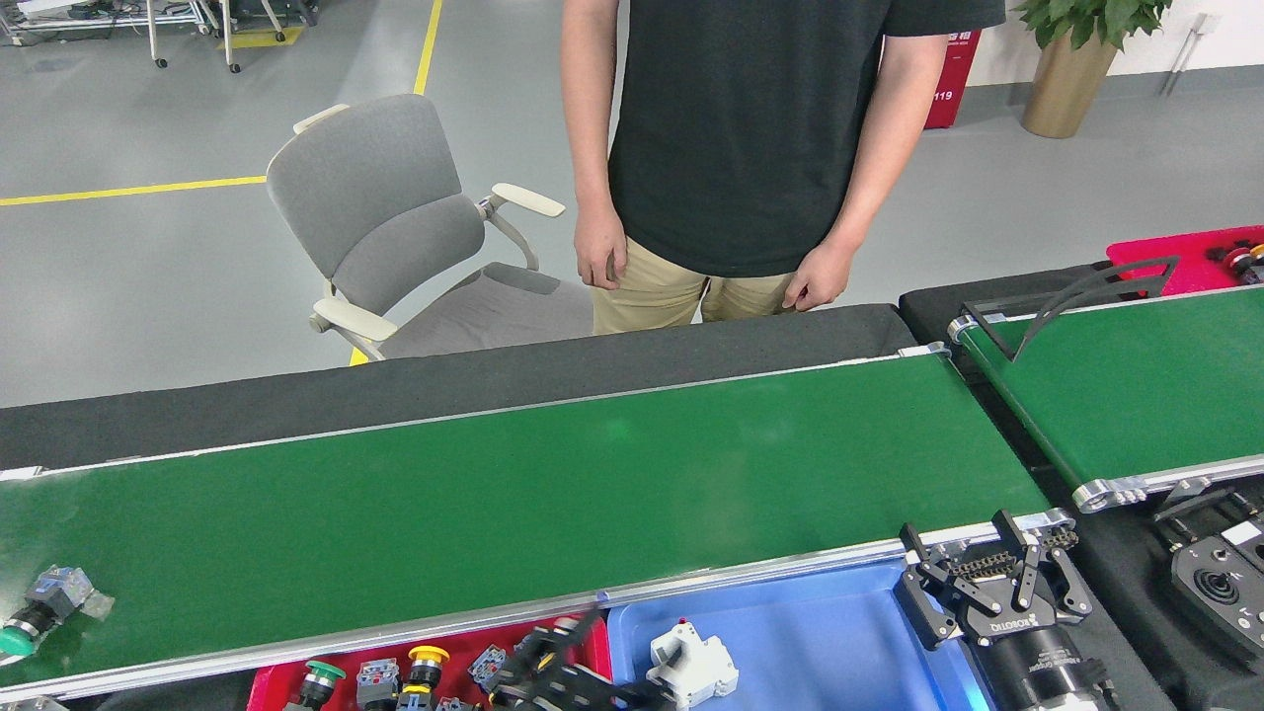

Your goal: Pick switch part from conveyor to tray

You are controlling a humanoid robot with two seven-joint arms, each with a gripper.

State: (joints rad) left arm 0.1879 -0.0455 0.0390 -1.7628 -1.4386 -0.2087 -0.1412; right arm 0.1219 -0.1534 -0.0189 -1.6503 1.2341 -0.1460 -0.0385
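The conveyor runs across the head view. One switch part, a green-capped push button, lies on the belt at its far left end. A white switch block lies in the blue tray below the near rail. My left gripper is low at the bottom edge, over the seam between the red tray and the blue tray. Its dark fingers are spread open, one tip by the white block. My right gripper hangs open over the blue tray's right end with nothing in it.
The red tray holds several push-button switches. A person stands behind the belt with hands down. A second green belt with a black curved bar angles off at the right. A grey chair stands behind.
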